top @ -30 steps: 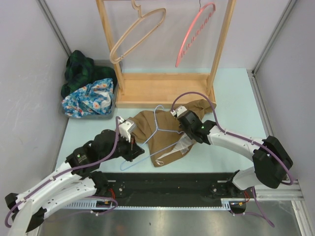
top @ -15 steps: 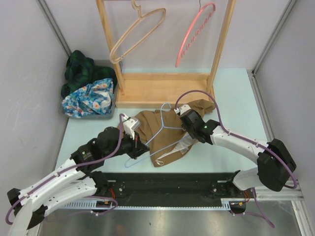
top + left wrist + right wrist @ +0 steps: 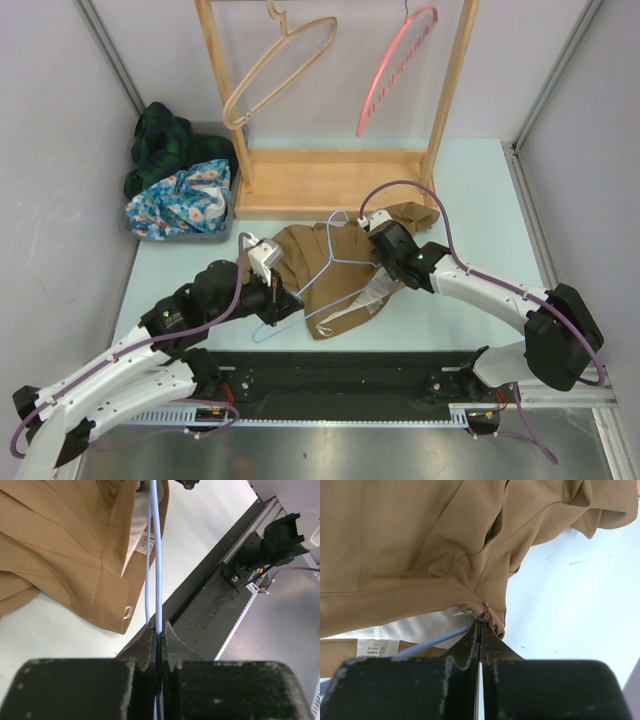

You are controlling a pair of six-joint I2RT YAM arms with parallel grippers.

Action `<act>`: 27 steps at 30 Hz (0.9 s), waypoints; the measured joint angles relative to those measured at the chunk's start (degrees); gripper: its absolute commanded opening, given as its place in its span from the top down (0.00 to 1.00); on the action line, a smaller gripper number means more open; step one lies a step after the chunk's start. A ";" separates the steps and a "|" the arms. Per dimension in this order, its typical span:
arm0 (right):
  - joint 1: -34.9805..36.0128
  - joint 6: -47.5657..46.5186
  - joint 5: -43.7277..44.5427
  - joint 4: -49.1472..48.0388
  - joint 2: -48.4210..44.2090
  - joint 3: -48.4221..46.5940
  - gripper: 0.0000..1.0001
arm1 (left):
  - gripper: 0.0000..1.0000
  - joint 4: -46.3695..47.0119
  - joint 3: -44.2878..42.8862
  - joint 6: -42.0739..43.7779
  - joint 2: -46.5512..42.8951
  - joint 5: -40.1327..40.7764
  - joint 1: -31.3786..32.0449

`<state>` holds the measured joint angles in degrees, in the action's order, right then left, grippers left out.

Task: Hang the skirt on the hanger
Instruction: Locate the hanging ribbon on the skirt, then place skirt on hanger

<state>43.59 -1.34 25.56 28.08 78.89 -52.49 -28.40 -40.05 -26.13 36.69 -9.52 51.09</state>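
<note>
At the center of the table (image 3: 470, 200), the left gripper (image 3: 158, 628) clamps the light-blue wire hanger (image 3: 156, 555) while the right gripper (image 3: 480, 623) pinches an edge of the brown skirt (image 3: 420, 540)

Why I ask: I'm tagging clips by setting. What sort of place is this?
Probably a robot lab cell for clothes handling: plain walls around a table, a wooden rack with hangers, a bin of clothes.

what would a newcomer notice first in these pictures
A brown skirt lies crumpled mid-table with a pale blue hanger across it. The left jaws are shut on its wire, the right jaws on the skirt's edge. Behind stands a wooden rack with two more hangers; a heap of clothes sits far left.
</note>
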 measured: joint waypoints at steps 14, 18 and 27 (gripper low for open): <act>-0.98 2.64 -1.25 -0.02 -1.40 -0.79 1.00 | 1.00 3.28 2.82 -2.86 0.57 2.23 2.01; -0.98 3.10 -1.90 -0.02 -2.51 -0.79 1.00 | 1.00 5.35 3.04 -4.07 0.48 4.74 2.71; -1.51 4.63 -3.04 -0.04 -4.35 -0.66 1.00 | 1.00 7.30 5.38 -6.80 -0.13 9.42 4.44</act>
<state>42.09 3.29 22.52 28.03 74.54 -53.15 -21.10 -34.68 -32.93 36.56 -0.10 55.53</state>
